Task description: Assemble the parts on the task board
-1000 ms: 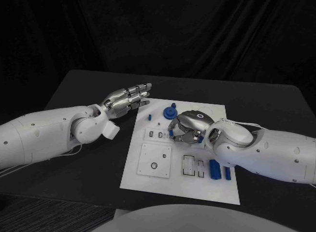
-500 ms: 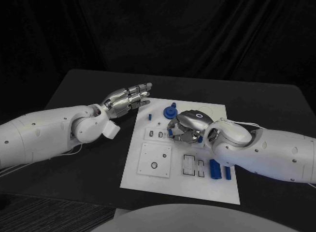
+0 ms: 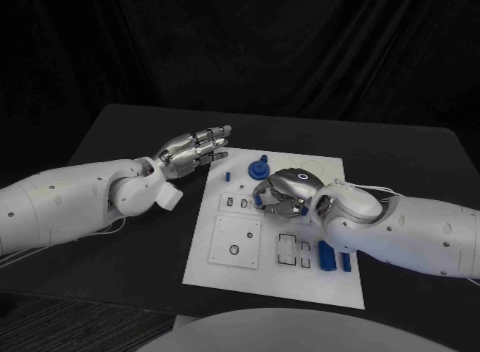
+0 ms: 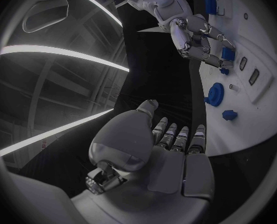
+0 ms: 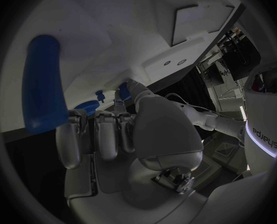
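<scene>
A matte black table (image 3: 124, 139) stands before a dark curtain and carries the white task board (image 3: 251, 282), a flat, rigid plate with rectangular cut-outs and small round holes. You find the parts on it: a blue round toothed part (image 3: 259, 171) near the far edge with a small blue peg (image 3: 263, 158) just beyond it, a short blue piece (image 3: 227, 177) beside them, and two blue bars (image 3: 326, 257) lying side by side near the right arm. Judge these parts to be light, stiff moulded plastic with smooth faces; expect them to slip under metal fingertips and to tip if pressed off-centre. Take a bar across its long flat sides, near its middle. Take the round part by its raised hub, not by its teeth. The left hand (image 3: 192, 150) hovers beside the board's far left corner, fingers extended and close together, holding nothing. The right hand (image 3: 285, 192) is over the board's middle with its fingers curled downward; in the left wrist view its fingertips (image 4: 216, 59) meet at a small blue part (image 4: 227, 53) on the board. You cannot tell from these views whether that part is actually pinched or only touched. In the right wrist view a long blue bar (image 5: 44, 82) with rounded ends stands out from the curled fingers (image 5: 70, 134).
</scene>
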